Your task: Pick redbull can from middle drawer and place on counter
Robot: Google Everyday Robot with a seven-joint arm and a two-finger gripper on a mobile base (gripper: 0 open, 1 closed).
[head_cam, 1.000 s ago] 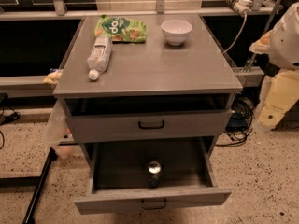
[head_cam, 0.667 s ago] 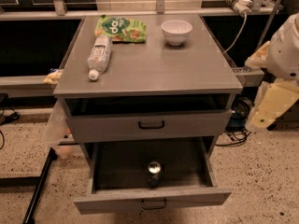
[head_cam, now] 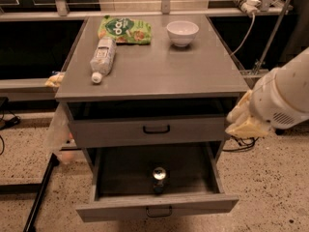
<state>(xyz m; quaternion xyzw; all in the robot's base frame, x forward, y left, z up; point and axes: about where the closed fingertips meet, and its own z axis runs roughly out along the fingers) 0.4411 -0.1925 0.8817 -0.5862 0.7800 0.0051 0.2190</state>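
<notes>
Approach step: the tool point(head_cam: 244, 120) (grip state not discernible) hung beside the top drawer; the next move likely required reaching the redbull can point(head_cam: 159, 176).

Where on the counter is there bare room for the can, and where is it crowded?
The counter is bare across its front and centre, bordered by the plastic bottle at left and the white bowl behind. Crowded: the back-left, with bottle and green bag. The gripper hangs beyond the counter's right edge, below its level.
</notes>
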